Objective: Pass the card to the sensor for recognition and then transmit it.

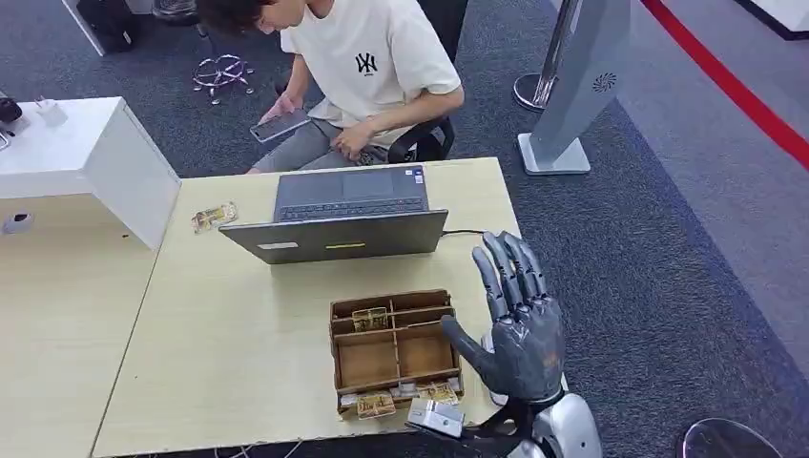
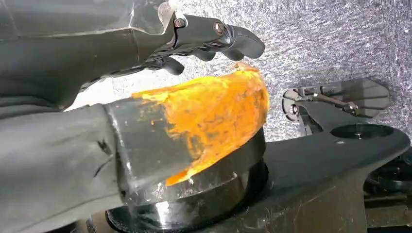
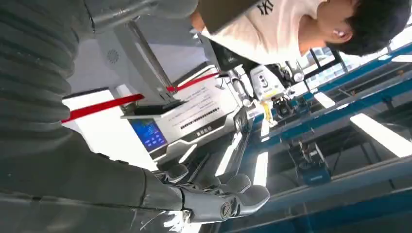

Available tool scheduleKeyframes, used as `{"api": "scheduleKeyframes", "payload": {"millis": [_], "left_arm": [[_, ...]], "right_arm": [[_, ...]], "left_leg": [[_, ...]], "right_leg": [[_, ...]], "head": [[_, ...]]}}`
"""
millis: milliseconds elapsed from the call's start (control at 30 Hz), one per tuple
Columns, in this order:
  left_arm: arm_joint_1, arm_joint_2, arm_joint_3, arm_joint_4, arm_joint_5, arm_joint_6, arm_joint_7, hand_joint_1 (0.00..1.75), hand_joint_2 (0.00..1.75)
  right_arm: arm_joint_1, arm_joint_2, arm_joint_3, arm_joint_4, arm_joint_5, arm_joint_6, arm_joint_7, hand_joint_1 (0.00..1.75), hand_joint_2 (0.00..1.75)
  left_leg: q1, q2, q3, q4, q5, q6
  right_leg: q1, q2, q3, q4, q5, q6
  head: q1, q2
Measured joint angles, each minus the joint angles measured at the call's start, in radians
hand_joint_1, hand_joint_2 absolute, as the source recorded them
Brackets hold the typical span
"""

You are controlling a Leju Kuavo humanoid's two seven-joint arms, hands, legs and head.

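Note:
My right hand (image 1: 517, 320) is raised over the table's right front corner, palm away from the camera, fingers spread and holding nothing. Just left of it stands a wooden divided box (image 1: 393, 351) with several gold-printed cards (image 1: 370, 318) in its back and front compartments. A small silver-white device (image 1: 435, 417) is mounted on my right wrist. Another card (image 1: 214, 216) lies on the table left of the laptop. In the left wrist view my left hand (image 2: 194, 63) hangs over grey carpet, its dark fingers (image 2: 218, 36) lightly curved, its orange-smeared thumb (image 2: 214, 111) apart, nothing in it.
An open grey laptop (image 1: 345, 218) stands behind the box, its cable running right. A person in a white T-shirt (image 1: 367, 72) sits behind the table with a phone. A white counter (image 1: 86, 157) adjoins at left. A grey sign stand (image 1: 572, 95) is on the carpet at right.

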Motion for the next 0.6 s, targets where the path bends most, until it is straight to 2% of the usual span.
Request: {"api": "scheduleKeyframes", "payload": {"millis": [67,100,200,400,533,567,600], "left_arm": [[0.0,0.0,0.0,0.0,0.0,0.0,0.0,0.0,0.0],[0.001,0.0,0.0,0.0,0.0,0.0,0.0,0.0,0.0],[0.001,0.0,0.0,0.0,0.001,0.0,-0.002,0.0,0.0],[0.002,0.001,0.008,0.003,-0.044,0.005,-0.006,0.0,0.0],[0.001,0.0,0.012,0.003,-0.045,0.004,-0.006,0.0,0.0],[0.001,0.0,0.012,0.003,-0.045,0.004,-0.006,0.0,0.0],[0.001,0.0,0.012,0.003,-0.045,0.003,-0.006,0.0,0.0]], "right_arm": [[0.009,0.0,0.008,0.002,0.001,0.0,0.003,1.64,1.75],[0.013,0.0,0.012,0.003,0.002,0.0,0.003,1.75,1.75],[0.014,0.0,0.018,0.009,0.003,0.0,0.013,1.75,1.75],[0.001,-0.014,0.076,0.044,0.042,0.0,0.166,1.75,1.75],[-0.018,-0.04,0.125,0.093,0.056,0.0,0.185,1.75,1.75],[-0.024,-0.048,0.139,0.114,0.065,0.0,0.202,1.62,1.75],[-0.027,-0.055,0.15,0.125,0.072,0.0,0.214,1.38,1.75]], "left_leg": [[0.0,0.0,0.0,0.0,0.0,0.0],[0.0,0.0,0.0,0.0,0.0,0.0],[0.0,0.0,0.0,0.0,0.0,0.0],[0.0,0.0,0.0,0.0,0.0,0.0],[0.0,0.0,0.0,0.0,0.0,0.0],[0.0,0.0,0.0,0.0,0.0,0.0],[0.0,0.0,0.0,0.0,0.0,0.0]], "right_leg": [[0.0,0.0,0.0,0.0,0.0,0.0],[0.0,0.0,0.0,0.0,0.0,0.0],[0.0,0.0,0.0,0.0,0.0,0.0],[0.0,0.0,0.001,0.0,0.0,0.0],[0.0,0.0,0.001,0.0,0.0,0.0],[0.0,0.0,0.001,0.0,0.0,0.0],[0.0,0.0,0.001,0.0,0.0,0.0]], "head": [[0.0,0.0],[0.0,0.0],[0.0,0.0],[0.0,0.0],[0.0,0.0],[0.0,0.0],[0.0,0.0]]}}
